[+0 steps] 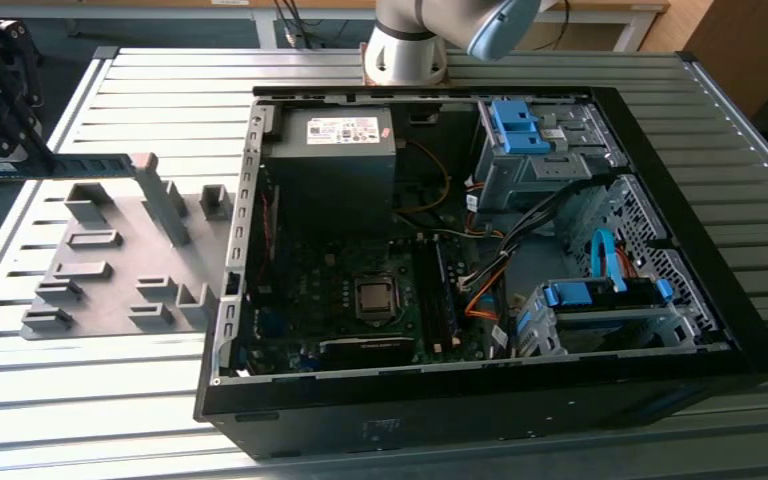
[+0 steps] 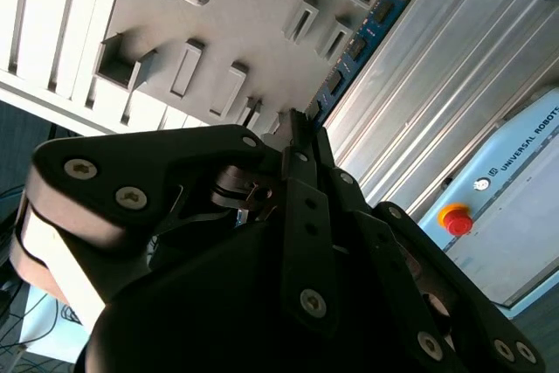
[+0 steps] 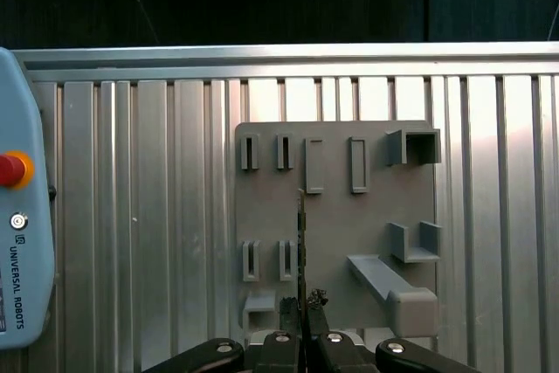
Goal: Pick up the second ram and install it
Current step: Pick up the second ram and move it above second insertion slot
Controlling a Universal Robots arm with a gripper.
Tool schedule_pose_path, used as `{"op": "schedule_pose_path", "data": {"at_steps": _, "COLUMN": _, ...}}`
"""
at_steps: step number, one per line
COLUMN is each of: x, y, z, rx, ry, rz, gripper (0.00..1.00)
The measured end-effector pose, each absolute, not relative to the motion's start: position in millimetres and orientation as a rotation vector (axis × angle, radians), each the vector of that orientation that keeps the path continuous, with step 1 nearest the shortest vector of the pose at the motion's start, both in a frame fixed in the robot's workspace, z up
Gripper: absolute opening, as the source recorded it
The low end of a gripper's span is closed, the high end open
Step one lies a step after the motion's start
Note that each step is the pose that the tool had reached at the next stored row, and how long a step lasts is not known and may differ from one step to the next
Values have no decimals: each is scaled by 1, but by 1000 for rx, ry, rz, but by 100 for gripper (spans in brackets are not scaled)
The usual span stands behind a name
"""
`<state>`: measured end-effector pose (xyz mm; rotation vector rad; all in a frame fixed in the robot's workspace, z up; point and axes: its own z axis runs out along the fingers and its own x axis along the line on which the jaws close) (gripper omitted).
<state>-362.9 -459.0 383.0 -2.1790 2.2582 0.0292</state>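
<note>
The tool (image 3: pixel 302 305) is closed tight on the second ram (image 3: pixel 301 233): one stick, gripped near its middle. In the first wrist view it shows edge-on, its long axis running straight out from the fingertips. In the exterior view the stick lies level, with one end pointing to the exterior view's right, toward the computer case (image 1: pixel 424 420).

Beyond it, one grey holder plate (image 3: pixel 341 224) sits on the ribbed tabletop (image 3: pixel 131 216) and carries four narrow slot blocks in two pairs. One teach pendant (image 3: pixel 22 198) has a red button and lettering on it. The case is open: one power supply (image 1: pixel 331 150) with a white label, and two blue drive caddies (image 1: pixel 518 125).
</note>
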Motion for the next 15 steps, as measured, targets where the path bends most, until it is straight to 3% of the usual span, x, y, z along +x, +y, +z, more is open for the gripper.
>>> {"op": "schedule_pose_path", "data": {"at_steps": 15, "x": -359, "y": -459, "z": 383, "rx": -2179, "ry": 2258, "rz": 29, "gripper": 14}}
